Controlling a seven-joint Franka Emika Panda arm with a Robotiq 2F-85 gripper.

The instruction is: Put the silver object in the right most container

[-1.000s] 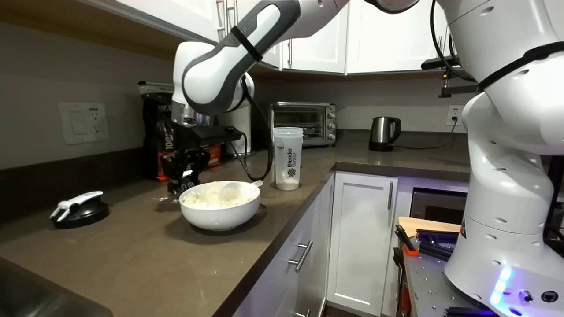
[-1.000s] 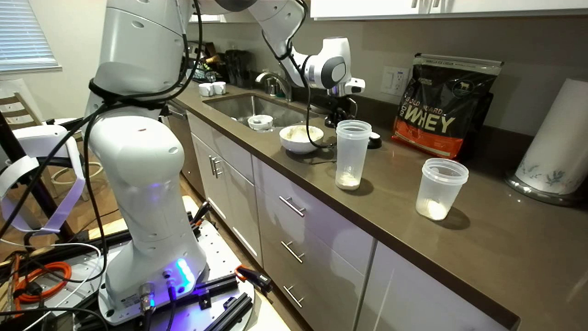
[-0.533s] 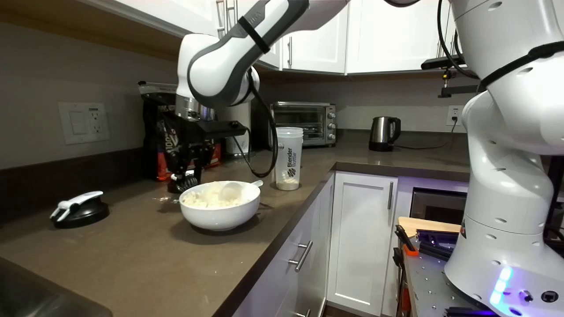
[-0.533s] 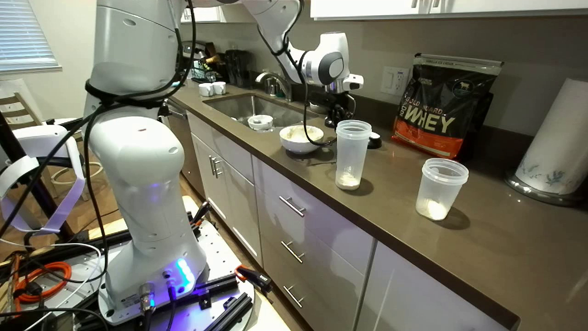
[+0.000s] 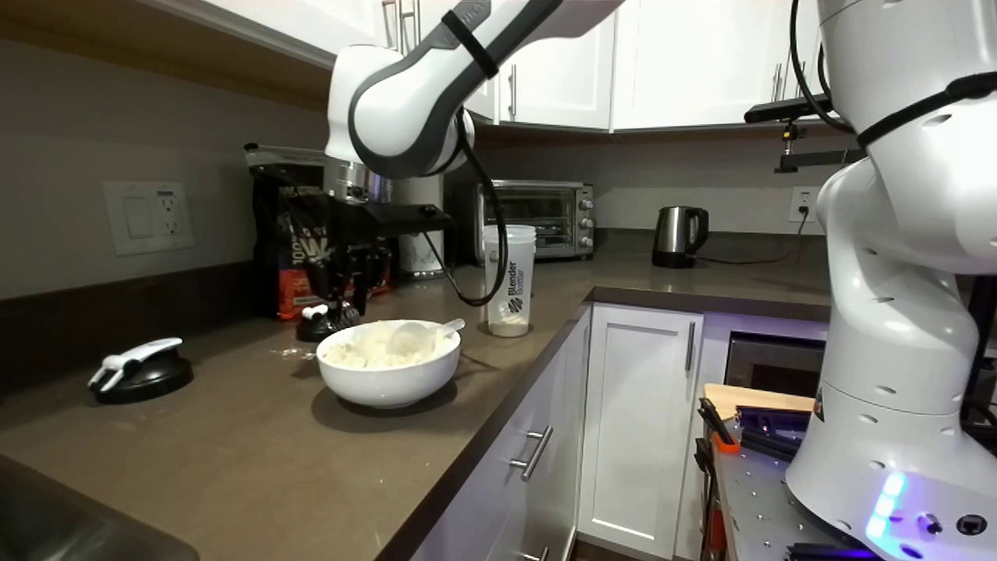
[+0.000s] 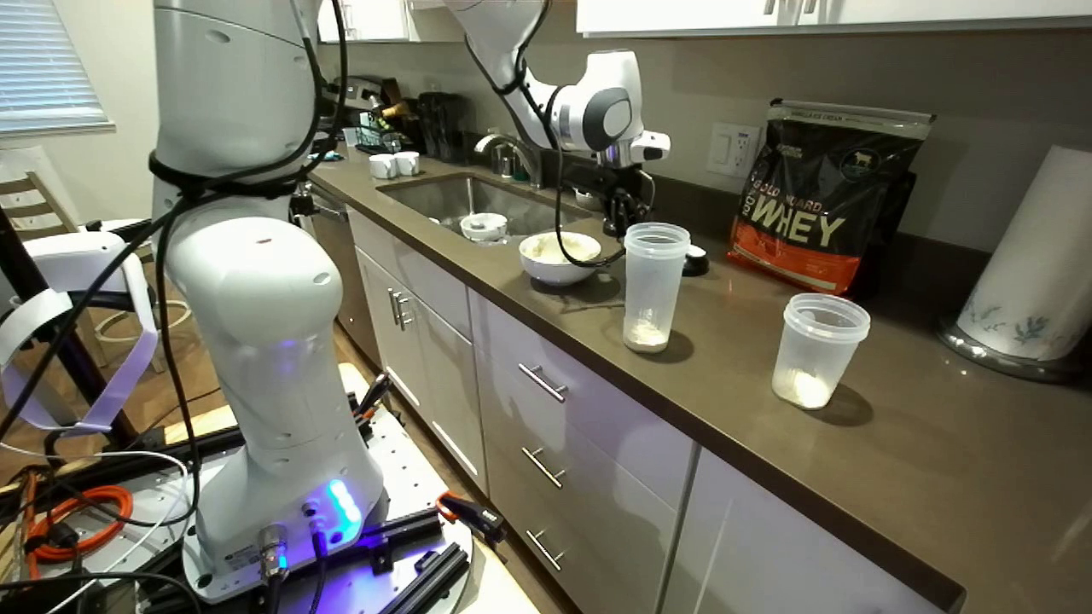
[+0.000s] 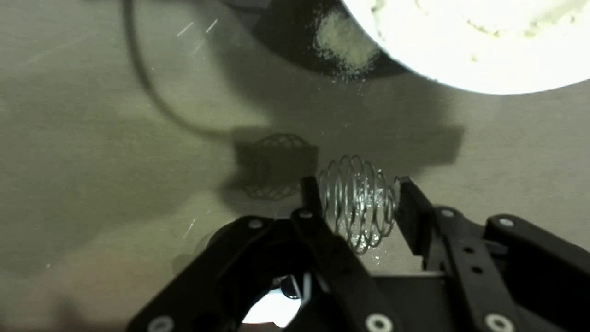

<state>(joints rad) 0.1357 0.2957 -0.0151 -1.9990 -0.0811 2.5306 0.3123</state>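
The silver object (image 7: 357, 203) is a small coiled wire ball, off the counter with its shadow lying apart from it. My gripper (image 7: 356, 186) is shut on it, one fingertip on each side. In an exterior view, the gripper (image 5: 343, 304) hangs just behind the white bowl with the wire ball (image 5: 345, 315) low between its fingers. Two clear plastic shakers with pale powder at the bottom stand on the counter: a tall one (image 6: 657, 290) and, as right most container (image 6: 821, 354), a shorter one. The tall shaker (image 5: 509, 282) also shows beyond the bowl in an exterior view.
The white bowl (image 5: 389, 382) of powder with a scoop stands close by the gripper. A black lid (image 5: 313, 327) sits behind the gripper, another lid (image 5: 144, 374) farther left. The whey bag (image 6: 827, 196) and paper roll (image 6: 1036, 256) stand along the wall. A cable loop hangs from the arm.
My gripper has risen off the counter with the wire ball and shifted towards the tall shaker. The black lid behind it has come into view. The shakers and bowl have not moved.
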